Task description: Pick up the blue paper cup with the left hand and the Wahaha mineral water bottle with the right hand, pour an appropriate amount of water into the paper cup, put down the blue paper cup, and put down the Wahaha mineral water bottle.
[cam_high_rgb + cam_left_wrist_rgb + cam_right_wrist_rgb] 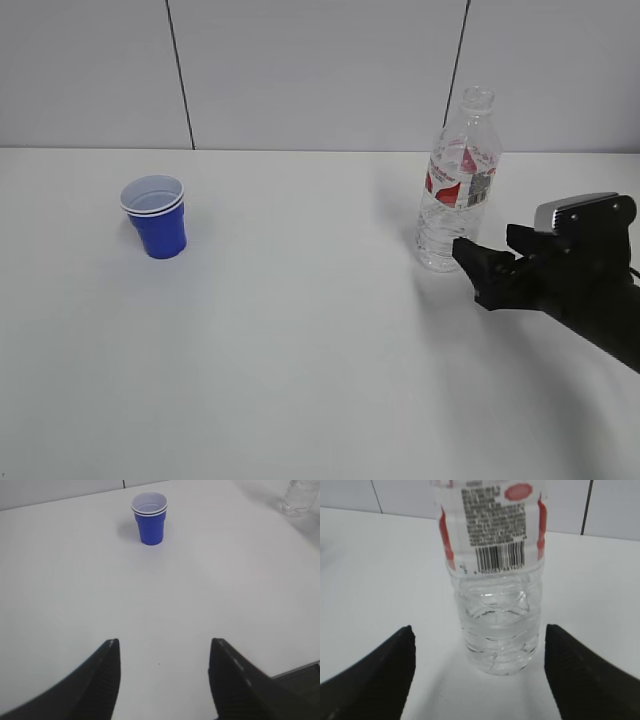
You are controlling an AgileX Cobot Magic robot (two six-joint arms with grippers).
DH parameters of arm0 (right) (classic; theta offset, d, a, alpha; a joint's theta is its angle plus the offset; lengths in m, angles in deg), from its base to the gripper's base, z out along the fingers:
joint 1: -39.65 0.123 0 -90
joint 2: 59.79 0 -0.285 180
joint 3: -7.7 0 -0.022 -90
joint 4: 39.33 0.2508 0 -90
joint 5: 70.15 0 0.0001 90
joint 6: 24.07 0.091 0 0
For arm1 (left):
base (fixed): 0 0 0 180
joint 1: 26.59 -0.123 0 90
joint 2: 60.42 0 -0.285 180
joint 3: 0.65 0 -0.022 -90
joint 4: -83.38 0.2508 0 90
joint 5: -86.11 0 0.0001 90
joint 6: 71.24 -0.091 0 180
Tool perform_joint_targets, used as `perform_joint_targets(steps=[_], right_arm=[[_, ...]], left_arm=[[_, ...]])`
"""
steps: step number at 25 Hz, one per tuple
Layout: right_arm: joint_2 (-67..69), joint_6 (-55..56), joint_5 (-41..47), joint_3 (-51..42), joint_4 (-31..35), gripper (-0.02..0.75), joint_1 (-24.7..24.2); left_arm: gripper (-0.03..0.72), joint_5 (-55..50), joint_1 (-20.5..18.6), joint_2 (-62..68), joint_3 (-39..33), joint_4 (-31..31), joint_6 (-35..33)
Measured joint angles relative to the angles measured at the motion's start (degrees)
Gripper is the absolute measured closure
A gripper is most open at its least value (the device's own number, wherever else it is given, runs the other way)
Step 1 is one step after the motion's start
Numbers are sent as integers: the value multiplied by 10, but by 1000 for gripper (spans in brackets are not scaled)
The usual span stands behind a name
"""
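Note:
The blue paper cup [155, 217] stands upright on the white table at the left; in the left wrist view it [150, 518] is far ahead of my open, empty left gripper [164, 652]. The left arm does not show in the exterior view. The Wahaha mineral water bottle [458, 182] stands upright and capless at the right, with water in its lower part. My right gripper [478, 268] is open just in front of it, low near the table. In the right wrist view the bottle [495, 580] stands ahead of the wide-open jaws, not touching them.
The white table [300, 340] meets a grey panelled wall [320, 70] at the back. The table's near edge shows at the lower right of the left wrist view [300, 666]. The bottle base [299, 500] shows at that view's top right corner.

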Motion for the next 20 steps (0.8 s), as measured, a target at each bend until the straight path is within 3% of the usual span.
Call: perform_joint_targets(steps=[6,20], right_arm=[[-89,1,14,-48,-1,149,0],[-330,9,249,-59,-8,150,0]], left_arm=[[261,0,0,0,0,0,0],[261,0,0,0,0,0,0]])
